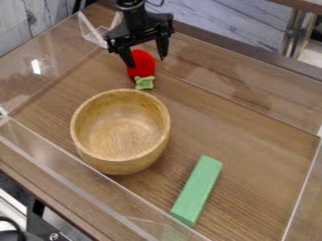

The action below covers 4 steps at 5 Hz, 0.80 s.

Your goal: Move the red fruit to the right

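1. Wooden tabletop (239, 113) with clear acrylic walls (151, 218) around it, that's the whole setup.
2. Up at the far end hangs the pincer (137, 44), black, pointing steeply down, fingers spread wide apart and not pinching anything.
3. Right under it, more or less between the spread fingers, sits the red fruit (141, 63), lying on the wood with its light green cap (146, 83) poking out toward the camera.
4. Can't tell if the fingers actually touch the fruit.
5. Nearer the camera than the pincer is a wooden bowl (120, 131).
6. Further toward the camera and off to the right lies a flat green block (198, 189), well apart from the pincer.
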Each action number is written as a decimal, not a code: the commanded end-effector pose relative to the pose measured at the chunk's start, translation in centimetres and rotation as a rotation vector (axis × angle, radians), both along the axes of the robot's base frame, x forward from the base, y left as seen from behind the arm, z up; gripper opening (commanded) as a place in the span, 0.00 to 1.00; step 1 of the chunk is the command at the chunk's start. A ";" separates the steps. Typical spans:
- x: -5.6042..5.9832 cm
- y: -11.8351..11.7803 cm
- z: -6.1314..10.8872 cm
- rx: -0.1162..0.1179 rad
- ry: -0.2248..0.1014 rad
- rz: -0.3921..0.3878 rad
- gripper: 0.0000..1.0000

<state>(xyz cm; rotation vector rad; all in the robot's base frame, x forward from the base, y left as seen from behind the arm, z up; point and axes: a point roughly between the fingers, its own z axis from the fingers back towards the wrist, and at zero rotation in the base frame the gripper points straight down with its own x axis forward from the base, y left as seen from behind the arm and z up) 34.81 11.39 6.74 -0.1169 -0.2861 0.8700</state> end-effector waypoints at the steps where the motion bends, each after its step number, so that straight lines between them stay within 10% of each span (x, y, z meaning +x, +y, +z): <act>1: 0.5 0.5 0.8 0.039 -0.047 -0.013 1.00; 2: 1.0 0.1 -0.5 0.054 -0.045 -0.021 1.00; 3: 1.4 -0.4 -1.4 0.061 -0.050 -0.030 0.00; 4: 2.0 -2.3 -1.6 0.066 -0.062 0.012 0.00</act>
